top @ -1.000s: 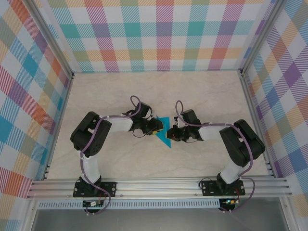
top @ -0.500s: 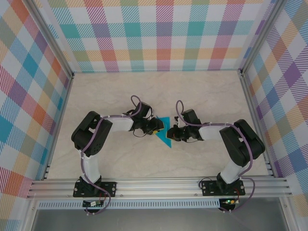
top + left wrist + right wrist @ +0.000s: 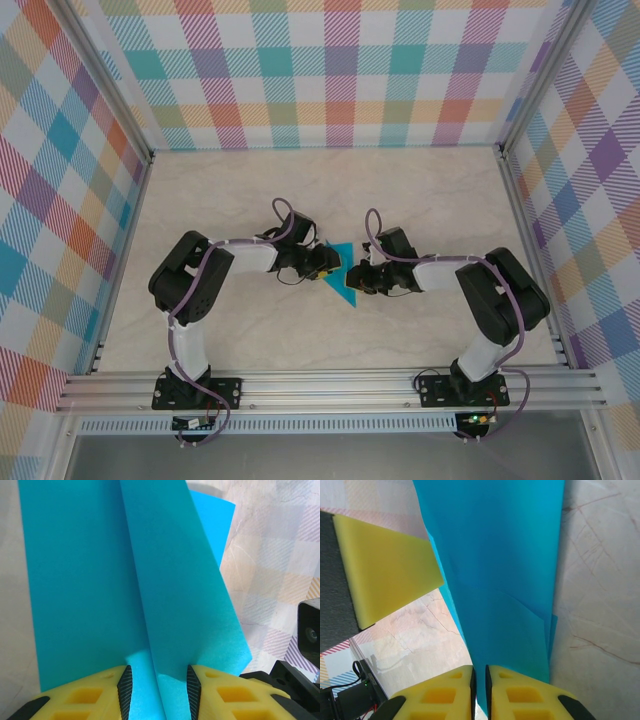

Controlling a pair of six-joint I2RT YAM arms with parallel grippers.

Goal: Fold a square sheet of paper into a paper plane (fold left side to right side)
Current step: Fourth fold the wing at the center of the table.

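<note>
The teal-blue square sheet of paper (image 3: 340, 275) lies on the table between the two arms, folded into a wedge whose tip points toward the near edge. My left gripper (image 3: 328, 262) is at its left side. In the left wrist view its jaws (image 3: 157, 687) stand apart, open, with a raised flap of the paper (image 3: 165, 580) running between them. My right gripper (image 3: 357, 280) is at the paper's right side. Its jaws (image 3: 480, 690) are only a slit apart, and the paper's edge (image 3: 505, 580) passes through the slit.
The marble-patterned tabletop (image 3: 420, 190) is walled by checked panels on three sides. A yellow finger of the left gripper (image 3: 385, 570) shows close by in the right wrist view. The right arm's black housing (image 3: 310, 635) shows at the edge of the left wrist view.
</note>
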